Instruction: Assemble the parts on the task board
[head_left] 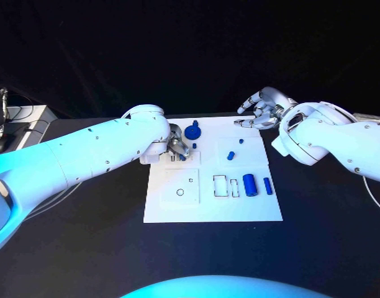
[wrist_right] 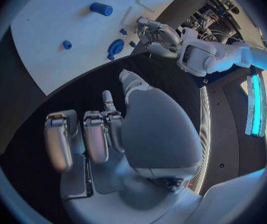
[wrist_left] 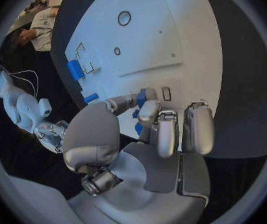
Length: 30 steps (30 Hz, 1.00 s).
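flat white rectangular task board (head_left: 210,208) mid-table on the black table (head_left: 82,248); left silver hand (head_left: 177,145) low over its far left part, pinching a small blue peg (wrist_left: 142,97) between thumb and fingertip; right silver hand (head_left: 263,107) off the far right corner, fingers curled, holding nothing; blue cylinder (head_left: 250,185) lying near the right edge.

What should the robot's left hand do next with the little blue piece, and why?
Probably lower it a little into a slot. The left robot hand seems to pinch a small blue part just above the task board. The right robot hand waits off the board, holding nothing.
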Each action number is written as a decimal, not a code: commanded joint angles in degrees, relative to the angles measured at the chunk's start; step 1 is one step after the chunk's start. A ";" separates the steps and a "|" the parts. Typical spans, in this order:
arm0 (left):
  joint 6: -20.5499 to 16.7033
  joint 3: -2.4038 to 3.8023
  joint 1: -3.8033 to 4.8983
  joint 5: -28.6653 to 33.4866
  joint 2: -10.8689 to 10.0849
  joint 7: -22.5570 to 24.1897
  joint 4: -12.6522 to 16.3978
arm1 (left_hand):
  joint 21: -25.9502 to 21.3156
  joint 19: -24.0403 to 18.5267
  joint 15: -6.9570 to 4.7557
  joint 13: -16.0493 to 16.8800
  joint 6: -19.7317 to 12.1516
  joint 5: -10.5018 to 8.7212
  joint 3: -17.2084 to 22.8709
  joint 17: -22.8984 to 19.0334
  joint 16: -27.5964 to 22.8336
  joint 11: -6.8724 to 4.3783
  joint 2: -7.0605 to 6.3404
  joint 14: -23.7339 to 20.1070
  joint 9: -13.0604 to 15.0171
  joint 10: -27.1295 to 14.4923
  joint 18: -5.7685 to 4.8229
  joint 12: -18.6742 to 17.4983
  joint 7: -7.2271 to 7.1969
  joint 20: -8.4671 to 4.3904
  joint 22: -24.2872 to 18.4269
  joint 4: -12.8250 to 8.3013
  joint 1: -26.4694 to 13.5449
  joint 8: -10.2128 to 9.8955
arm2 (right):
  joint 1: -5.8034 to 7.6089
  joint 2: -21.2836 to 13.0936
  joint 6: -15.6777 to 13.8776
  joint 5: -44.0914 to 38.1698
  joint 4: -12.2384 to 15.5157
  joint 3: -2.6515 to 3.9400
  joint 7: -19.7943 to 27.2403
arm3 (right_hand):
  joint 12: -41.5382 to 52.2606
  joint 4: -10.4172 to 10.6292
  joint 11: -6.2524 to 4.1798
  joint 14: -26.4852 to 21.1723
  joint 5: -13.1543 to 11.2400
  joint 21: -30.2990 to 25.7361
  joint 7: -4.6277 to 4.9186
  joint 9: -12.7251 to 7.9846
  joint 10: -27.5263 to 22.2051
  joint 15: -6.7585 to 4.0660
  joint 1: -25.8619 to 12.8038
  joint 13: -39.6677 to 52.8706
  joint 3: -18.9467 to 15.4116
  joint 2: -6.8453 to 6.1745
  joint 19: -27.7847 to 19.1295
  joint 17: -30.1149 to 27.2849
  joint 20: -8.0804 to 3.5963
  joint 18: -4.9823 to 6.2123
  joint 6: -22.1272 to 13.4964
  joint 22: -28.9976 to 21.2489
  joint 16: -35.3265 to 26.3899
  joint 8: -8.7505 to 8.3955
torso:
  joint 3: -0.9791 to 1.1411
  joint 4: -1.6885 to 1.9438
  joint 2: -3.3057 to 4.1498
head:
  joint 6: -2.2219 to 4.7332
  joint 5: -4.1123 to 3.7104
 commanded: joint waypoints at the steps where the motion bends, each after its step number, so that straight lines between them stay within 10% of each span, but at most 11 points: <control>1: 1.86 -0.48 -0.76 0.20 0.03 -0.39 0.11 | -0.19 0.18 -0.29 -0.03 1.84 -0.31 -0.46 15.09 0.19 -0.14 -0.01 5.96 -0.07 -0.44 -0.42 -0.35 -1.46 -0.15 -0.04 -0.08 -0.43 -0.23 | -0.03 -0.02 0.69 -0.28 0.06 0.02 0.27 | 0.01 -0.05 -0.11 5.97 0.29 -0.29 -0.05 0.08 1.71 -0.13 -0.16 11.05 0.43 0.13 5.24 14.62 -0.17 -0.39 -0.48 13.88 0.10 0.35 | 0.00 -0.01 -0.07 | -0.08 0.06; 30: 1.67 -0.60 -0.86 -0.47 -0.68 -0.40 1.00 | -0.29 0.20 -0.39 0.13 2.13 -0.04 -2.65 15.09 0.19 -0.28 -1.03 5.96 -0.23 -0.44 -0.40 -0.38 -1.63 -0.25 -0.11 0.88 -0.44 -0.77 | -0.08 -0.21 0.68 -0.28 0.18 0.02 0.29 | 0.03 -0.06 -0.11 5.94 0.34 -0.39 -0.05 0.10 1.73 -0.13 -0.31 11.07 0.53 0.16 5.19 14.52 -0.18 -0.37 -0.53 13.80 0.07 0.42 | -0.05 0.00 0.01 | 0.05 -0.01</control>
